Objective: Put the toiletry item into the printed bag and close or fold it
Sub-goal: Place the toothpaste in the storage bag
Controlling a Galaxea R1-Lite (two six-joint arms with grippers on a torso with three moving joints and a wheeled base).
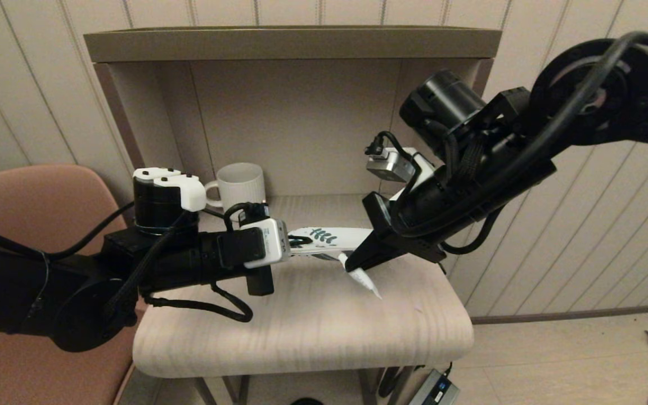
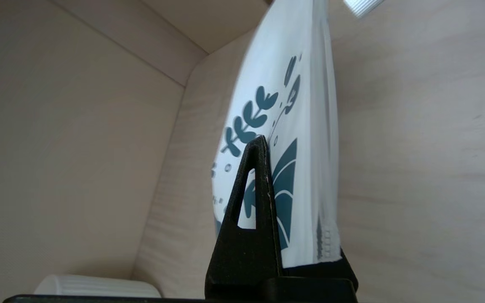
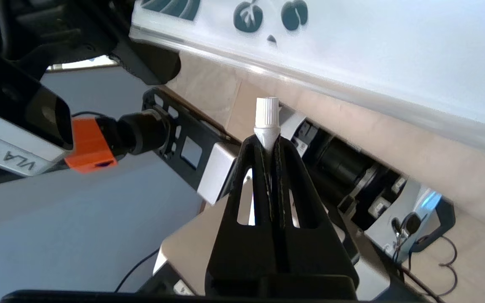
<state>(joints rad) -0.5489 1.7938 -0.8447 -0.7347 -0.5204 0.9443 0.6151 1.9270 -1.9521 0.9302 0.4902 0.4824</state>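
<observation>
My left gripper [image 1: 299, 242] is shut on one end of the printed bag [image 1: 331, 237], which it holds above the wooden tabletop [image 1: 313, 332], stretching toward the right arm. In the left wrist view the bag [image 2: 276, 84], white with teal leaves, stands pinched at my left gripper [image 2: 268, 145]; the far finger is hidden behind it. My right gripper [image 1: 352, 268] is shut on the toiletry item [image 1: 369, 285], a small white tube, just below the bag's free end. In the right wrist view the tube's ribbed cap [image 3: 266, 112] sticks out past my right gripper [image 3: 270, 142], close under the bag [image 3: 352, 46].
A white ribbed mug [image 1: 241, 183] stands at the back of the table inside the beige shelf alcove [image 1: 296, 112]; its rim shows in the left wrist view [image 2: 95, 287]. A pink chair [image 1: 37, 191] is on the left. A power adapter [image 1: 439, 389] lies on the floor.
</observation>
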